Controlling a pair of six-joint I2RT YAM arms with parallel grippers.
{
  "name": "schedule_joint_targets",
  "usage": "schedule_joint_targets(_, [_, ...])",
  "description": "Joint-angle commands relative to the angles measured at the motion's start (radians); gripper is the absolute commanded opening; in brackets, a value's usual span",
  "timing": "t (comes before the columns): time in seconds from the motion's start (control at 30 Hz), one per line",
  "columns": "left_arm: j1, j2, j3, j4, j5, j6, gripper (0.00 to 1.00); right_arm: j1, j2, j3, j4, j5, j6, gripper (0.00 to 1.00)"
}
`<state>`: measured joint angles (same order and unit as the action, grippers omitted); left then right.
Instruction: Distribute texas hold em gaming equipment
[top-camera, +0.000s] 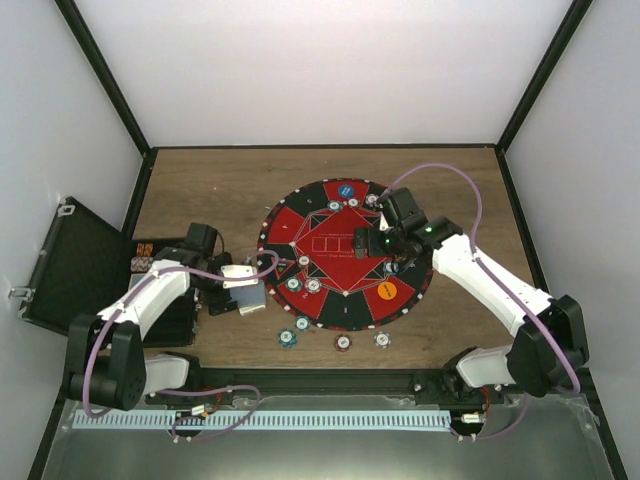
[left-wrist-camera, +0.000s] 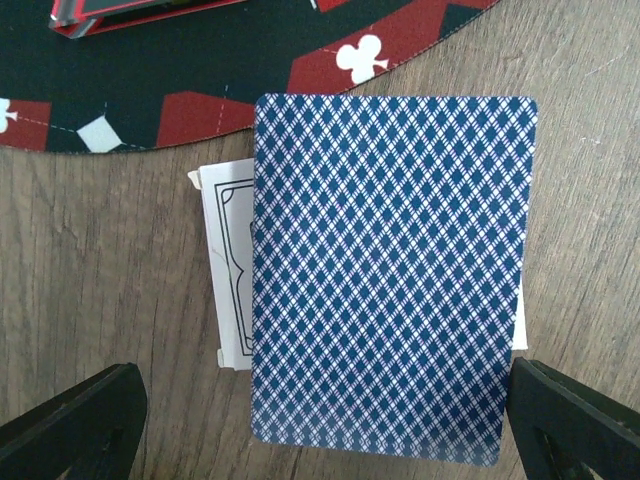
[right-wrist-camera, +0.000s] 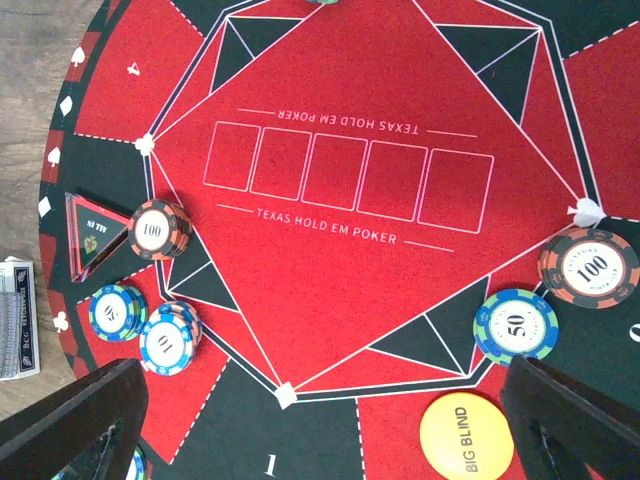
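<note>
The deck of cards lies blue back up on the wooden tabletop, one corner at the rim of the round red-and-black mat. A white card box pokes out sideways from beneath it. The left pincer hangs right over the deck, its jaws spread as wide as they go, one on either side of the near end. It has hold of nothing.

The rest of the kit is already partly out. Stacked chips sit at several seats on the mat, and an orange Big Blind button and a blue button lie on it too. A few loose chips rest on the wood just off its near edge. The right pincer hovers above the middle of the mat, equally wide open and empty. The black case stands open well off to the left.

To my eye, dealing the cards is the step in hand. I'd say the left arm must next come down and close across the deck's width. The card box sticking out makes me doubt that grip will be clean: the stack could fan or slide on the smooth wood.
</note>
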<state>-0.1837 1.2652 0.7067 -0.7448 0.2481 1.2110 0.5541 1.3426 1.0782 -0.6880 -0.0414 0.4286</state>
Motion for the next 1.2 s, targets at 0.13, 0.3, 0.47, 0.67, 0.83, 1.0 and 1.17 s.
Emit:
schedule_joint_targets(0.13, [-0.02,0.033,-0.012,0.014,-0.008,0.028,1.0,0.026,-0.033,0.047,-0.033,-0.008,0.021,1.0])
schedule_joint_targets(0.3, [-0.023,0.044,-0.016,0.026,-0.015,0.031,1.0,0.029,-0.04,0.054,-0.04,-0.013,0.028,1.0])
schedule_joint_targets(0.47, [-0.025,0.065,-0.029,0.056,-0.018,0.028,1.0,0.03,-0.037,0.062,-0.042,-0.022,0.033,1.0])
schedule_joint_targets(0.67, [-0.027,0.088,-0.032,0.077,-0.014,0.027,1.0,0.039,-0.036,0.065,-0.039,-0.026,0.041,1.0])
schedule_joint_targets(0.83, [-0.026,0.097,-0.043,0.094,-0.018,0.028,1.0,0.048,-0.029,0.052,-0.027,-0.037,0.046,1.0])
schedule_joint_targets(1.0, [-0.026,0.105,-0.076,0.128,-0.049,0.043,1.0,0.053,-0.026,0.047,-0.016,-0.043,0.05,1.0])
schedule_joint_targets(1.17, [-0.026,0.12,-0.089,0.145,-0.078,0.046,1.0,0.056,-0.021,0.049,-0.015,-0.046,0.05,1.0])
